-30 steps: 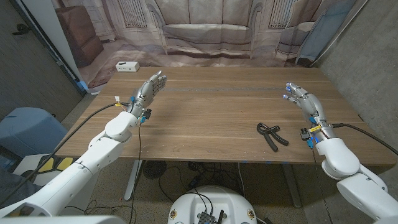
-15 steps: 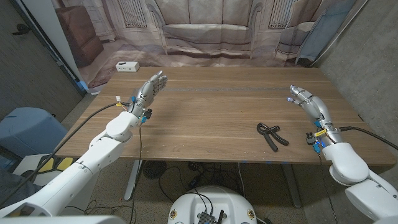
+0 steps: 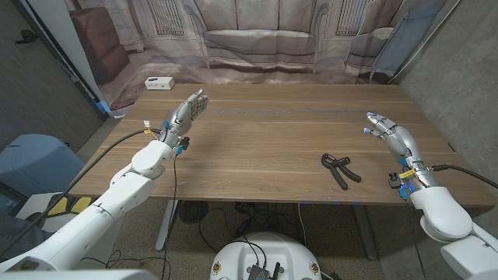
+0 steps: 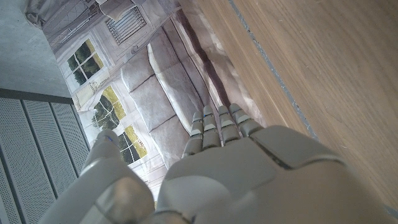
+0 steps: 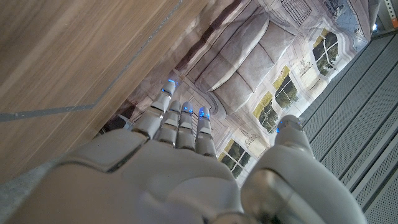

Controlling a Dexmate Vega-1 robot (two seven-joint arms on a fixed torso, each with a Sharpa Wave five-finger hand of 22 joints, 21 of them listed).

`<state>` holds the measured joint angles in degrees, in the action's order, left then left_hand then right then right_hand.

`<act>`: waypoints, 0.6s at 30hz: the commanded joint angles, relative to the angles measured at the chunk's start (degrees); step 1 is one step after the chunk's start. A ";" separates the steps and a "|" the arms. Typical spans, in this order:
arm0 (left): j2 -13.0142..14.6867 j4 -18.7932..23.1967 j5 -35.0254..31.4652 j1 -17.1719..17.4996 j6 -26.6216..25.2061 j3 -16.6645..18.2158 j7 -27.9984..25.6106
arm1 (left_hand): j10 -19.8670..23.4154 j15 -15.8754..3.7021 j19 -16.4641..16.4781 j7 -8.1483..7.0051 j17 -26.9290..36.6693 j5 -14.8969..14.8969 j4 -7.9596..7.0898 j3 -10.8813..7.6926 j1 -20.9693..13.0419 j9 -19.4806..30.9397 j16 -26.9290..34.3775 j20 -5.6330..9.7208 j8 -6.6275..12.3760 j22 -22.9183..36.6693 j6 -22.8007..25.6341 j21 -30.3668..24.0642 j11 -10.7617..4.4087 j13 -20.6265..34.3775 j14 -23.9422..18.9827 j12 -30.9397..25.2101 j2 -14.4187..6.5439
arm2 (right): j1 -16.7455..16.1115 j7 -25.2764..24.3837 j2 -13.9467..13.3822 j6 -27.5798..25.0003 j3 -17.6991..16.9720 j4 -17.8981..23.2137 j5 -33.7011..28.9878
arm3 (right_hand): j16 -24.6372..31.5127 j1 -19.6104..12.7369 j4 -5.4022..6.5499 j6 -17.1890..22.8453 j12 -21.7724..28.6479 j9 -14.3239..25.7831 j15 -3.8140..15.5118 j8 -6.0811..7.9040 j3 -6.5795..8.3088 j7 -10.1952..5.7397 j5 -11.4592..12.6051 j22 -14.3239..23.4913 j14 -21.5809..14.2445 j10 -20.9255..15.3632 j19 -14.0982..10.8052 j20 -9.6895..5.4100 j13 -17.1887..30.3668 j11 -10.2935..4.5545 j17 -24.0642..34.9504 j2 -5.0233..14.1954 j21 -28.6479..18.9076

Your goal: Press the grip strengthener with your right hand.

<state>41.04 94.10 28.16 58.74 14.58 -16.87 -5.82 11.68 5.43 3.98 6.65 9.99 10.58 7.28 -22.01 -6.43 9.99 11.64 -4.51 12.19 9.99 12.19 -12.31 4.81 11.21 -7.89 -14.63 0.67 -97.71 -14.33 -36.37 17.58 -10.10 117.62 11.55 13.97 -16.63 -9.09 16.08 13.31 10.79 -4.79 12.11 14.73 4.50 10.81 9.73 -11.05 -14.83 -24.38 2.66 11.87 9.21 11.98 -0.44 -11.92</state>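
A black grip strengthener (image 3: 340, 168) lies on the wooden table (image 3: 264, 148) near its front edge, right of the middle. My right hand (image 3: 391, 134) hovers at the table's right edge, to the right of and slightly beyond the strengthener, apart from it, fingers stretched out and holding nothing. The right wrist view shows that hand (image 5: 168, 162) from behind with straight fingers. My left hand (image 3: 187, 110) is at the table's left side, fingers extended, holding nothing. Its back (image 4: 249, 174) also appears in the left wrist view.
A small white box (image 3: 159, 83) sits on the table's far left corner. A printed backdrop of a sofa (image 3: 253, 39) hangs behind the table. A blue bin (image 3: 35, 159) stands on the floor to the left.
My right hand has drifted to the right and slightly nearer, toward the table's right edge. The left arm and the grip strengthener have stayed in place.
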 commanded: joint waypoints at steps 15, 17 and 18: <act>1.60 0.85 -0.28 0.60 -0.87 0.50 0.84 | 0.19 0.13 0.20 -0.02 0.23 -0.08 0.45 -0.17 -0.99 0.34 -0.24 -0.08 -0.45 0.29 0.03 0.21 0.44 0.13 -0.63 0.28 -0.01 | -7.12 0.73 5.87 -0.74 -4.17 5.46 -7.01 | 0.01 -1.01 0.02 0.34 -0.05 0.34 -0.05 -0.08 0.38 0.27 -0.07 0.22 -0.65 -0.52 -0.90 -0.07 0.09 -0.07 0.14 0.24 -0.22; 1.51 0.47 -0.42 0.54 -0.10 0.45 1.18 | 0.20 0.13 0.18 -0.01 0.23 -0.09 0.47 -0.17 -1.02 0.34 -0.26 -0.10 -0.47 0.29 0.05 0.24 0.44 0.13 -0.65 0.31 0.00 | -7.72 0.32 6.58 -1.02 -4.31 6.05 -7.86 | -0.01 -1.08 0.01 0.35 -0.05 0.34 -0.02 -0.09 0.38 0.25 -0.08 0.22 -0.68 -0.56 -0.93 -0.02 0.09 -0.14 0.14 0.23 -0.20; 1.43 0.38 -0.43 0.54 0.11 0.46 1.20 | 0.22 0.09 0.14 -0.04 0.23 -0.09 0.47 -0.17 -1.03 0.34 -0.26 -0.14 -0.48 0.29 0.06 0.26 0.44 0.14 -0.67 0.31 0.00 | -7.92 0.40 6.76 -1.15 -4.43 6.22 -8.00 | -0.01 -1.13 0.02 0.34 -0.06 0.34 -0.07 -0.10 0.39 0.25 -0.08 0.22 -0.72 -0.57 -1.02 -0.05 0.10 -0.26 0.14 0.22 -0.22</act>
<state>42.34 95.01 27.87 59.23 13.69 -16.43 -5.45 11.68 5.64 3.98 6.65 9.99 10.58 7.50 -22.23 -6.96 9.99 11.43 -4.52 11.86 9.99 12.18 -12.20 4.81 11.21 -8.11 -14.35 0.59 -102.96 -13.44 -32.27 17.45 -13.34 121.49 6.90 13.97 -16.88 -9.09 16.08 13.31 10.79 -4.80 12.11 14.72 4.50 10.81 9.73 -11.04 -14.83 -25.01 2.66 11.86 9.21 11.98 -0.23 -11.92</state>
